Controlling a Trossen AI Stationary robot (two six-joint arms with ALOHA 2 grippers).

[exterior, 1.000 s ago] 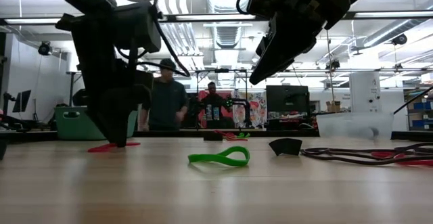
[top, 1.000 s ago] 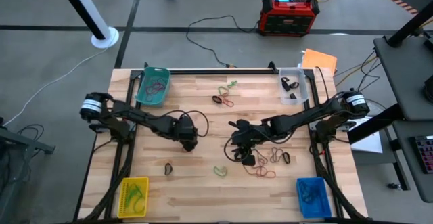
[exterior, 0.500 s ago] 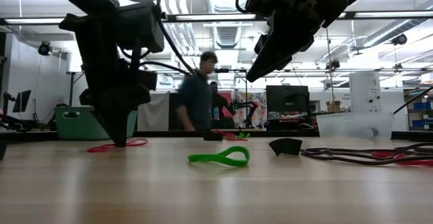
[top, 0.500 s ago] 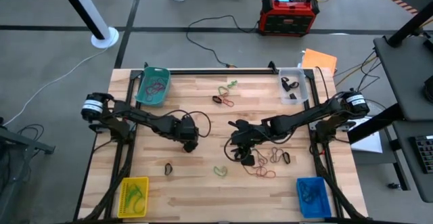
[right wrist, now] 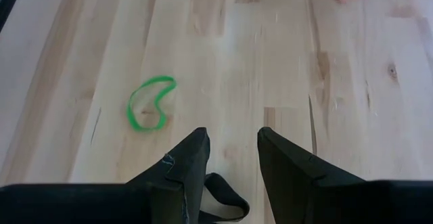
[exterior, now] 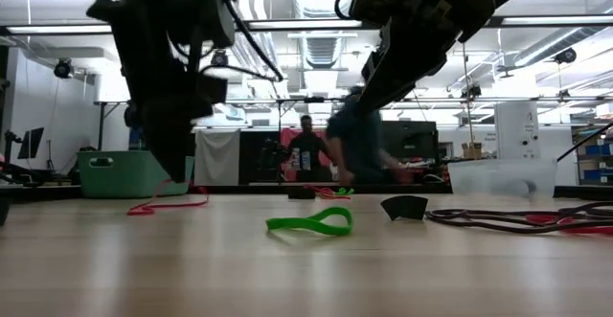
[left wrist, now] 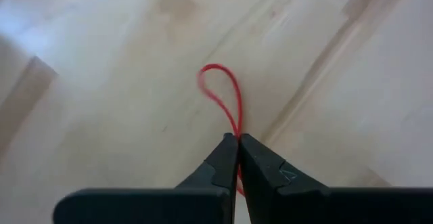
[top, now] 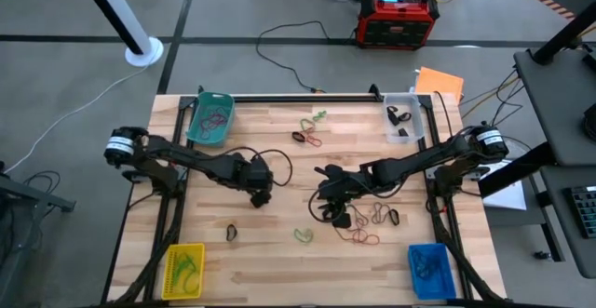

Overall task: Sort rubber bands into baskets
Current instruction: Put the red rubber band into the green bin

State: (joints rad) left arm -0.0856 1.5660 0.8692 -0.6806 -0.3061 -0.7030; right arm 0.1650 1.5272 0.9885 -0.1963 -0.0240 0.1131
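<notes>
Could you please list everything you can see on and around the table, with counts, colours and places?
Baskets: four; teal far left corner, clear far right, yellow near left, blue near right.
Rubber bands: many; red, green, black, brownish; a cluster far centre, more near the right tool, single black and green ones near centre.
Red band: one, pinched in the left tool.
Red-and-black box: one, on the floor beyond the table.
Orange sheet: one, past the far right corner.
Left tool: shut on the red band, left of centre.
Right tool: open, above a black band.
</notes>
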